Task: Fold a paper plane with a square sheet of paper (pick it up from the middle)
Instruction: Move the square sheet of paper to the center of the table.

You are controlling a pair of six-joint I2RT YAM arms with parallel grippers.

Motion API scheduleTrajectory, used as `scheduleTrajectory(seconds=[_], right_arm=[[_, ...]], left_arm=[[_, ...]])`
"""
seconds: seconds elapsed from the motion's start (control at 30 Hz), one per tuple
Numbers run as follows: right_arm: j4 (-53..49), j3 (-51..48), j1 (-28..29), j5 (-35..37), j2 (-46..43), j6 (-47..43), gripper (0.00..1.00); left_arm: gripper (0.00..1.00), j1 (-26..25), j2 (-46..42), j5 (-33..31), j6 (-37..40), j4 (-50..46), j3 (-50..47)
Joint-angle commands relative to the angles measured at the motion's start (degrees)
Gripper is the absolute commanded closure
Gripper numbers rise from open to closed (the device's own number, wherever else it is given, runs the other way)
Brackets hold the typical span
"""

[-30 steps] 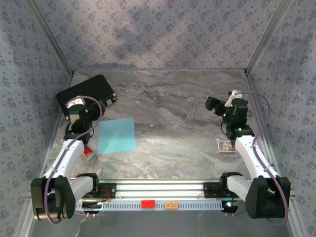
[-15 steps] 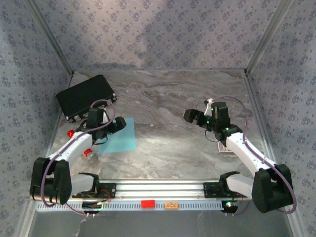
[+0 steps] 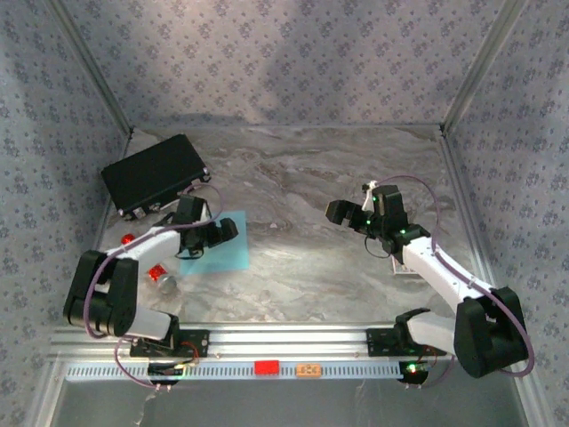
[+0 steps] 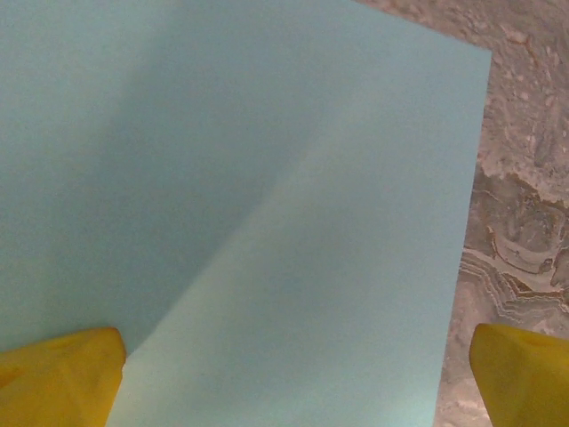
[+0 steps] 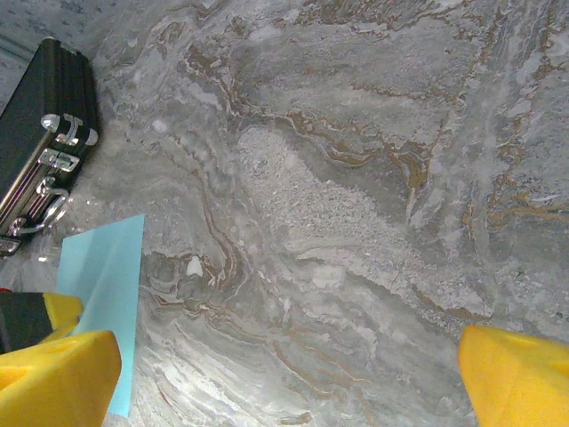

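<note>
The square sheet of paper (image 3: 228, 259) lies on the table (image 3: 302, 276) before the case (image 3: 151, 174).

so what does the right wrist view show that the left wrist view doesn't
Right wrist's own: the black case with metal latches at the left, and a broad stretch of the marbled table. Left wrist's own: a close look at the square sheet of paper, a diagonal shade line across it. Shared: the sheet, the table, and yellow fingertips wide apart: left gripper and right gripper are both open.
</note>
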Motion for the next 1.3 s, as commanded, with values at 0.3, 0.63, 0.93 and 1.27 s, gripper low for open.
scheduleTrajectory(seconds=[0.3, 0.63, 0.93, 1.27], right_arm=[[-5.54, -3.72, 0.41, 11.41, -6.39, 4.86, 0.01], [-6.88, -3.91, -3.14, 2.49, -8.33, 4.28, 0.01], [-5.68, -5.27, -3.05, 2.74, -8.88, 3.92, 0.01], [-4.62, -6.16, -3.01, 2.87, -8.98, 4.49, 0.01]], left_arm=[[0.0, -16.33, 9.2, -4.19, -8.52, 0.98, 5.65], [0.0, -29.94, 15.5, -15.74, -16.5, -3.77, 19.43], [0.0, -27.75, 17.58, -14.0, -3.56, -13.87, 25.23], [0.0, -27.41, 20.95, -7.97, -6.57, -11.16, 24.2]])
